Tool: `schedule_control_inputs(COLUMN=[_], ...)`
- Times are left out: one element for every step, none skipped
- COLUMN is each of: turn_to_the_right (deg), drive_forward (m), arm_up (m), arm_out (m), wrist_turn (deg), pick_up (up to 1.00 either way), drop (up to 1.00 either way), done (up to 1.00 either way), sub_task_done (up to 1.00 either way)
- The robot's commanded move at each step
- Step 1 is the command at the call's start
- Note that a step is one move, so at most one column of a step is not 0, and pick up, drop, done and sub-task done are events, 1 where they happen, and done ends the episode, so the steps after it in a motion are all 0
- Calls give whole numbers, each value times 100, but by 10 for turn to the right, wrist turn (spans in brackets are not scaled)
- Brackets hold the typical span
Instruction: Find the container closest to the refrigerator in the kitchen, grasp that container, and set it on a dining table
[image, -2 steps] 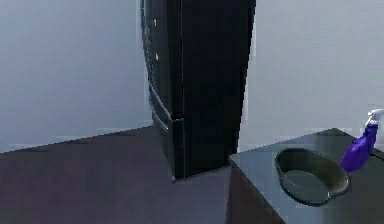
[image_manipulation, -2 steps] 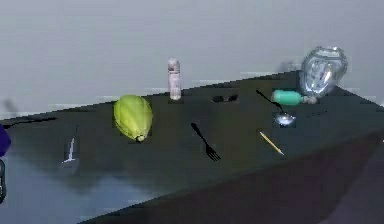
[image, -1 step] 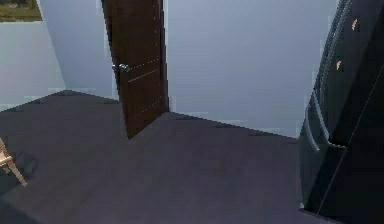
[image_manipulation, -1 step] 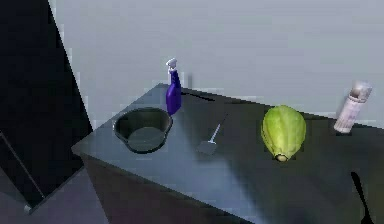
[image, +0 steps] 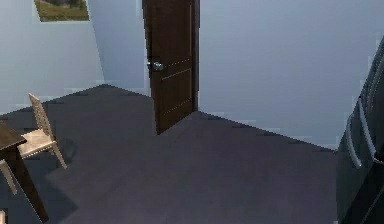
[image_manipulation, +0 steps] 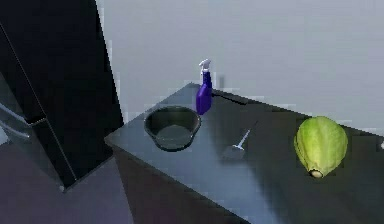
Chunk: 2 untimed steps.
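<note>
A tall dark refrigerator (image_manipulation: 55, 90) stands at the arm side view's left, and its edge (image: 365, 140) also rises at the forward view's right. Right beside it a dark counter (image_manipulation: 260, 170) carries a dark round bowl (image_manipulation: 172, 128), the thing on the counter nearest the refrigerator. Behind the bowl stands a purple spray bottle (image_manipulation: 204, 92) with a pale nozzle. At the forward view's lower left juts the corner of a dark wooden table (image: 18, 160), with a light wooden chair (image: 42, 132) next to it.
A green cabbage-like head (image_manipulation: 320, 146) lies on the counter's right part, and a small grey utensil (image_manipulation: 241, 142) lies between it and the bowl. A dark brown door (image: 172, 62) stands ajar ahead. A framed picture (image: 62, 9) hangs top left. Dark floor lies between.
</note>
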Motion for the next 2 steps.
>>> schedule_control_inputs(turn_to_the_right=[0, 0], drive_forward=[0, 0], arm_up=[50, 38], arm_out=[0, 0], wrist_turn=[0, 0], pick_up=[0, 0], drop=[0, 0], done=[0, 0], sub_task_done=[0, 0])
